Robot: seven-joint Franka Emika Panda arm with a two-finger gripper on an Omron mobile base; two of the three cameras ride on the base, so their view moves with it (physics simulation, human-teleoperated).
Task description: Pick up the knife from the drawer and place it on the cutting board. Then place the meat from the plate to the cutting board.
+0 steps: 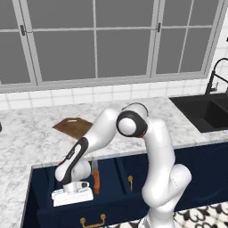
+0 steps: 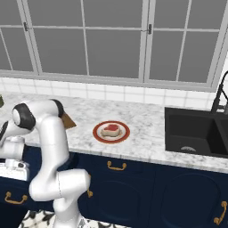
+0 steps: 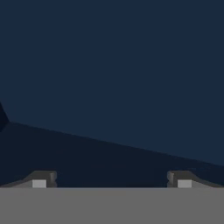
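The wide navy drawer [image 1: 46, 178] is pulled open below the counter, its gold handle at the front. In it lies the knife [image 1: 95, 177], orange handle toward the front and blade toward the back. My gripper [image 1: 71, 199] hangs low in the drawer just left of the knife, apart from it. In the hand view my gripper [image 3: 111, 181] is open, fingertips [image 3: 43, 179] wide apart over the bare navy drawer floor [image 3: 113, 87]. The dark brown cutting board [image 1: 73, 126] lies on the counter behind the drawer. The meat [image 2: 111, 129] sits on the red-rimmed plate [image 2: 99, 133].
A black sink [image 2: 196, 131] with a dark faucet [image 1: 213, 75] is set in the counter at the right. Marble counter [image 1: 26, 133] runs under the windows. Narrower navy drawer fronts with gold handles [image 2: 116, 167] line the cabinets below. My own elbow [image 1: 132, 124] arches over the counter edge.
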